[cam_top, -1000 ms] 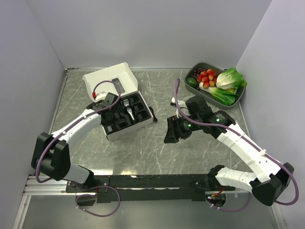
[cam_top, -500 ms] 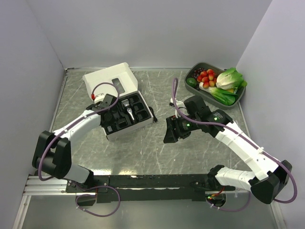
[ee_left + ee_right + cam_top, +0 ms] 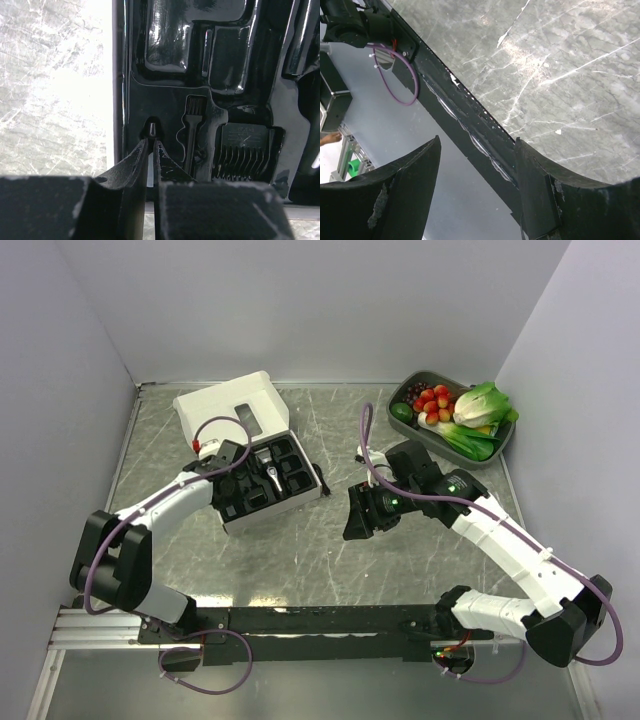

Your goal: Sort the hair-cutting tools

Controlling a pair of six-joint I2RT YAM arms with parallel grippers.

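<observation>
The black moulded tray (image 3: 283, 492) sits left of centre, inside the white box (image 3: 228, 408). The clipper's silver head (image 3: 271, 473) shows in a tray slot. My left gripper (image 3: 226, 468) is over the tray's left side. In the left wrist view its tips (image 3: 151, 143) are closed to a thin slit, pinching the near end of a tiny black cylindrical bit (image 3: 151, 129) in a small slot at the tray's edge. A small brush (image 3: 192, 125) and a black comb attachment (image 3: 245, 150) lie in slots beside it. My right gripper (image 3: 358, 522) hangs open and empty over the table's middle.
A grey bowl (image 3: 407, 389) of vegetables and red fruit stands at the back right. Grey walls close in the table on the left, back and right. The arms' black base rail (image 3: 465, 117) runs along the near edge.
My left gripper has come down slightly over the tray's left side. The right arm has barely moved.
</observation>
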